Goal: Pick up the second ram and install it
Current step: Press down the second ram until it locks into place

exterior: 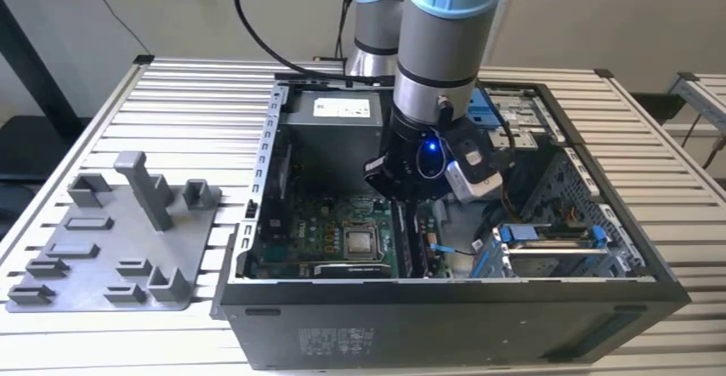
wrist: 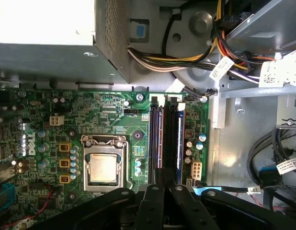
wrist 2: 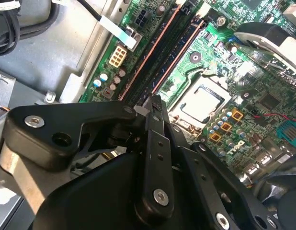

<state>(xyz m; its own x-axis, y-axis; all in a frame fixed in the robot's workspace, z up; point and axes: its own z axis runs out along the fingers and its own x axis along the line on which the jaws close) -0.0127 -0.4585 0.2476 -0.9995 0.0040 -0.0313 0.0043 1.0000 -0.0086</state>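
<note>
1. Black pincer (wrist 2: 155, 108) fingers are filling the foreground in the second wrist view, closing together over the memory slots (wrist: 165, 139).
2. They are not gripping the second ram (wrist: 178, 143); it is sitting edge-on in a slot beside the processor (wrist: 103, 168).
3. Grey tray (exterior: 114, 240) is resting on the tabletop (exterior: 193, 95), beside the computer case (exterior: 454, 316).

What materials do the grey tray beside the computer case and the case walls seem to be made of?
The grey tray looks like matte plastic: uniform dull grey, blocky moulded shapes, no glints. The computer case looks like sheet metal, painted dark outside and bare grey inside, with thin folded, perforated edges. Both are judged from appearance alone.
</note>
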